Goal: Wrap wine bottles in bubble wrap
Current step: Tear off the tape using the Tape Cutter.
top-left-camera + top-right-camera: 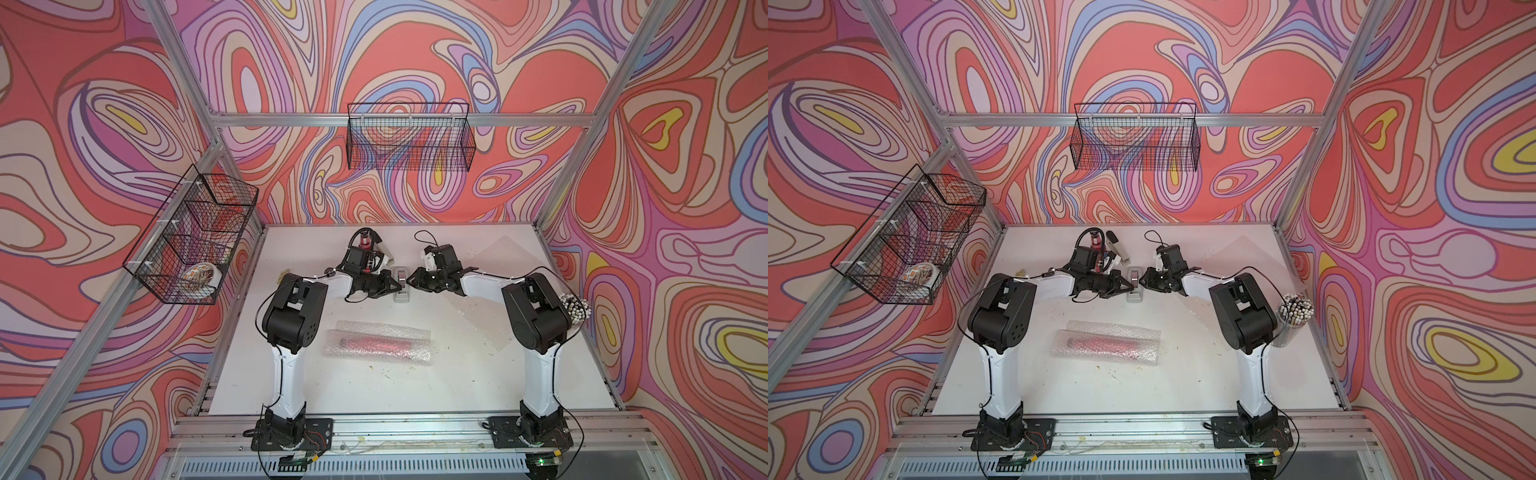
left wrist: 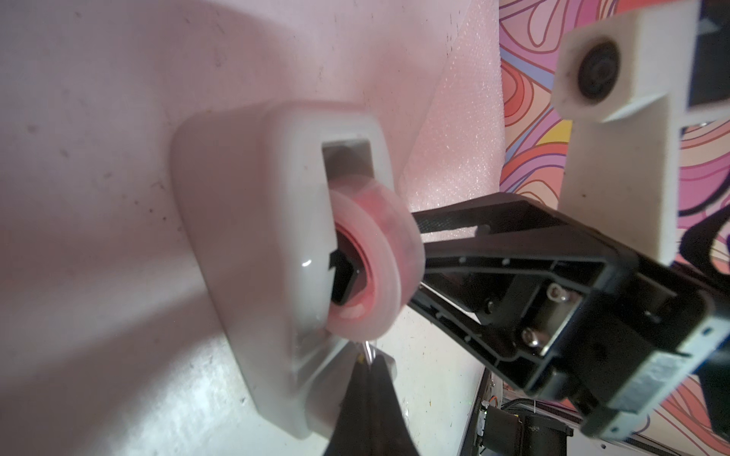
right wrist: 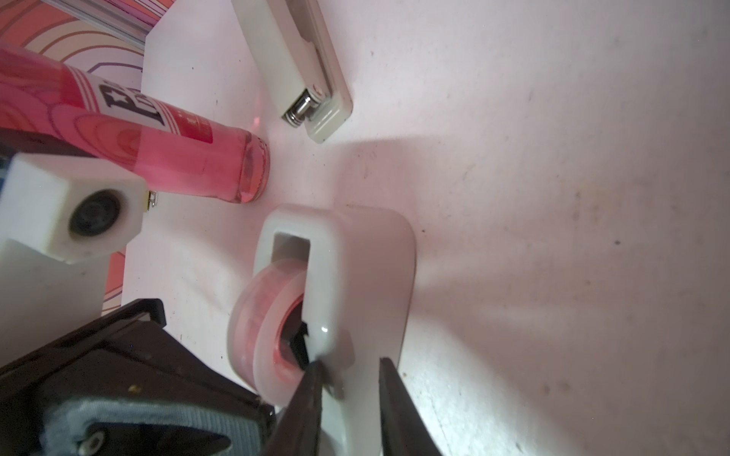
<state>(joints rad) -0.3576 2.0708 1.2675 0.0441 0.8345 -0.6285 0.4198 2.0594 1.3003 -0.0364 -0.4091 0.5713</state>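
the right tool [image 3: 349, 367] clamps the tape dispenser [image 3: 355, 237], likely to steady it, while the left tool [image 2: 369, 367], shut, holds the tape end [image 2: 367, 349]; the wrapped bottle [image 1: 376, 341] lies lower centre in both top views.

1. Robotics lab cell: a silver aluminium profile frame [image 1: 311, 120] is crossing the upper middle.
2. Pink swirl-printed backdrop walls [image 1: 104, 208] are enclosing a white tabletop [image 1: 374, 390].
3. White-and-black robot arms [image 1: 286, 374] are standing bolted along the lower edge.

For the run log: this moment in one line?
left gripper: shut at tape dispenser cutter; right gripper: clamping dispenser; one wine bottle: bubble-wrapped, lying mid-table; other bottle: upright, bare
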